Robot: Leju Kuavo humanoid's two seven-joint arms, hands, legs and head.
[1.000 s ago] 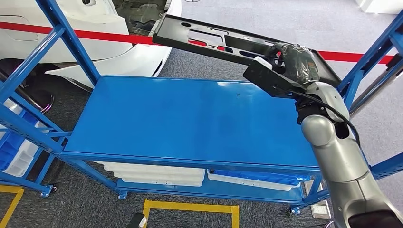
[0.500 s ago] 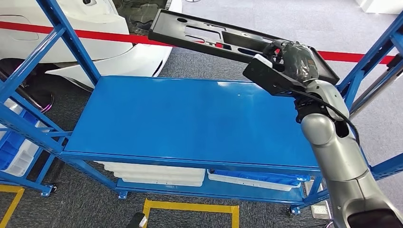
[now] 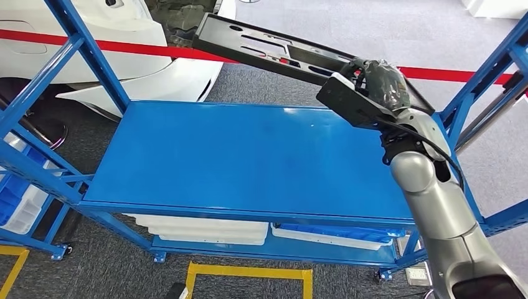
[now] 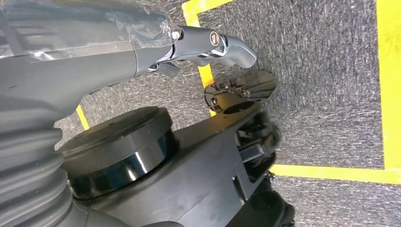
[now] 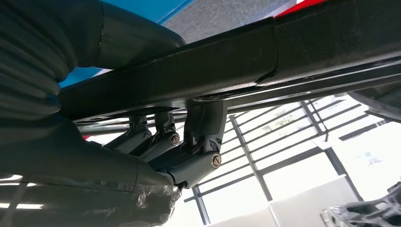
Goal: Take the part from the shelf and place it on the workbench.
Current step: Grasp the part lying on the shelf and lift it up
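We grip the long black panel part (image 3: 274, 53) in our right hand (image 3: 380, 81), fingers (image 5: 198, 127) curled around its right end, lifted above the far right of the blue shelf (image 3: 249, 156). Our left hand (image 4: 208, 45) hangs over grey carpet (image 4: 326, 71) with yellow floor tape (image 4: 331, 172), holding nothing, and its fingers are open.

Long black part (image 3: 274, 53), tilted, aloft
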